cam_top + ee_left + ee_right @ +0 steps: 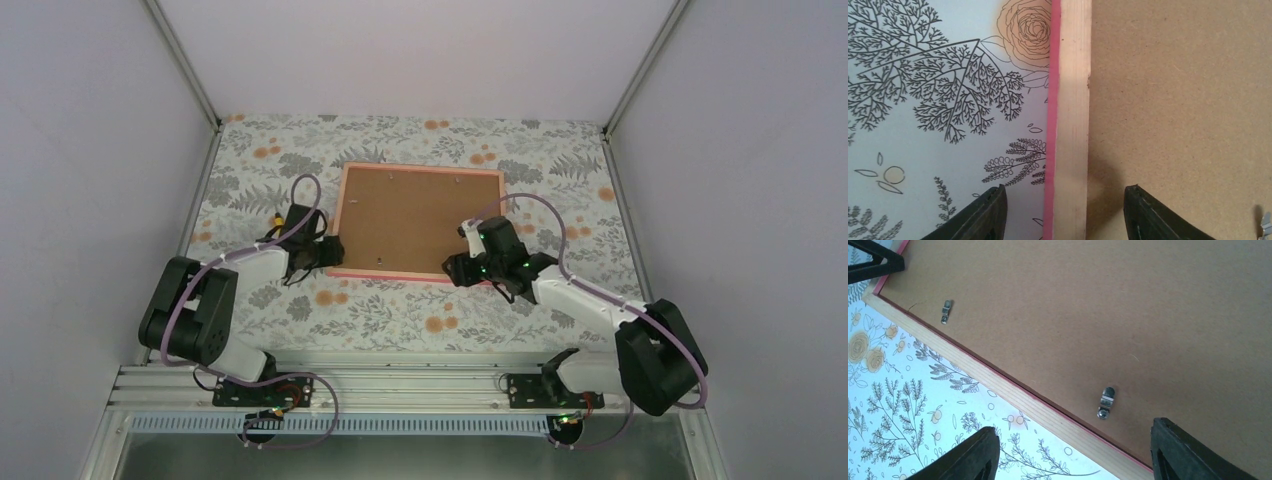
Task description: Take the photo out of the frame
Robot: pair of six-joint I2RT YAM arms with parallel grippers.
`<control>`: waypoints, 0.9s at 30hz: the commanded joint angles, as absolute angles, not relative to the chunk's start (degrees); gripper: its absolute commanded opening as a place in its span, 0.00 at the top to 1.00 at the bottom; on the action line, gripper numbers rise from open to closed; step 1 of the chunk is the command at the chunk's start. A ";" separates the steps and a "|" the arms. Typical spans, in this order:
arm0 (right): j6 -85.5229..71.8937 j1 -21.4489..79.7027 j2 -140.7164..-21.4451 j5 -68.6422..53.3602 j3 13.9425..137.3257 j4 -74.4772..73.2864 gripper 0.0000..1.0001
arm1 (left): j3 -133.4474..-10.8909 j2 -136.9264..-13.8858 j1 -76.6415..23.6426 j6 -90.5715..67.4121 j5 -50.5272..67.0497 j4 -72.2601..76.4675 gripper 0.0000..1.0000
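Fibreboard backing was turned uppermost, because the frame was set face down on the flowered tablecloth, well up the table from the arm bases. Only the thin pink border and the pale wooden back of the rail were shown around the brown board. The photo could not be seen in any view. It was judged to be shut inside the frame, beneath the board, which would have to be freed first.

The left gripper was placed at the near left corner. In the wrist view its fingers were spread wide to either side of the left rail, one over the cloth and one over the board, with nothing gripped. That stance was taken to be meant for steadying the frame or bracing its edge.

The right gripper was held over the near edge towards the right, its jaws likewise wide and empty. A small metal turn clip lay on the board between its fingers and just ahead of them, which suggested that the clip was the thing aimed at. A second clip was seen further along the same edge, towards the left corner. Both clips appeared to be turned over the board, so it was judged to be held in.

No brand, label or writing could be read on the board, rail or cloth.
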State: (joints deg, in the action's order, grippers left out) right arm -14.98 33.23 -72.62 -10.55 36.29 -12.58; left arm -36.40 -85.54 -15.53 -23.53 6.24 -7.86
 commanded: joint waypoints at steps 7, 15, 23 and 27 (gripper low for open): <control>-10.68 40.16 -76.37 -5.16 40.73 -11.06 0.31 | -36.69 -86.67 -17.33 -21.45 6.22 -8.17 0.63; -7.13 46.09 -80.45 -1.79 43.57 -10.81 0.27 | -35.63 -85.19 -18.18 -21.51 5.32 -8.34 0.80; -4.07 52.06 -84.50 5.24 45.48 -11.87 0.22 | -35.52 -81.78 -18.89 -22.33 3.96 -9.76 0.94; -3.09 55.12 -86.54 9.95 45.94 -12.59 0.19 | -35.97 -79.39 -19.32 -23.03 3.07 -11.00 0.96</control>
State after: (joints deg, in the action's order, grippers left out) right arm -5.58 52.53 -84.71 3.27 44.05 -12.14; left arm -35.64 -83.00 -18.65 -21.98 3.31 -10.52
